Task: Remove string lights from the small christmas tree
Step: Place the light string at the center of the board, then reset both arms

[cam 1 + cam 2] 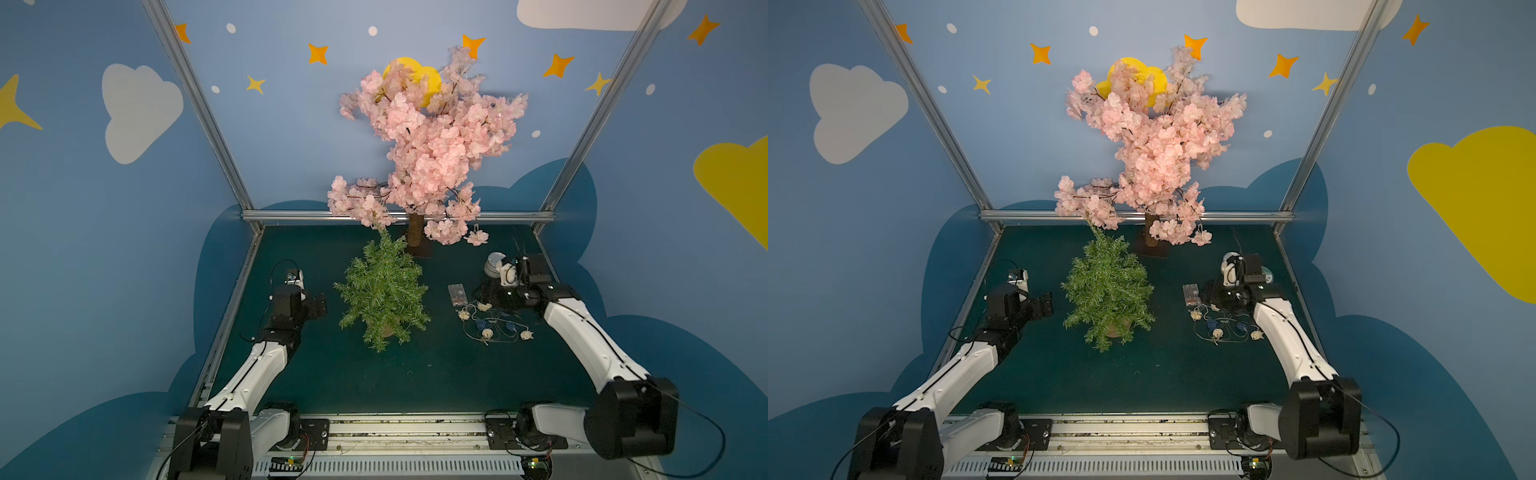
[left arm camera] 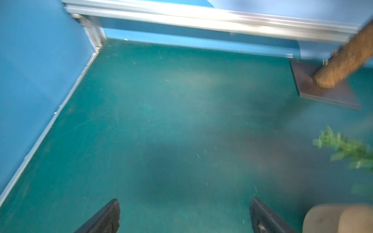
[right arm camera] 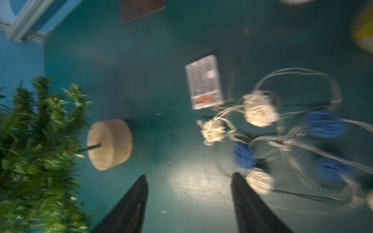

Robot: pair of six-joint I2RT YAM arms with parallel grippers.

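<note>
Lying in a loose heap on the mat (image 1: 332,374), the lights (image 1: 494,322) are clear of the tree (image 1: 384,291), on its right, with no wire that I can see in the branches. The clear box (image 3: 204,81) lies at the heap's far end, its long side pointing toward the back wall. The right gripper (image 3: 189,175) hangs over the heap's tree-side edge, jaws apart over bare mat, one cream ball just beside a finger. The left gripper (image 2: 184,199), jaws wide and empty, is left of the tree. I'd say the right arm only needs to withdraw.
</note>
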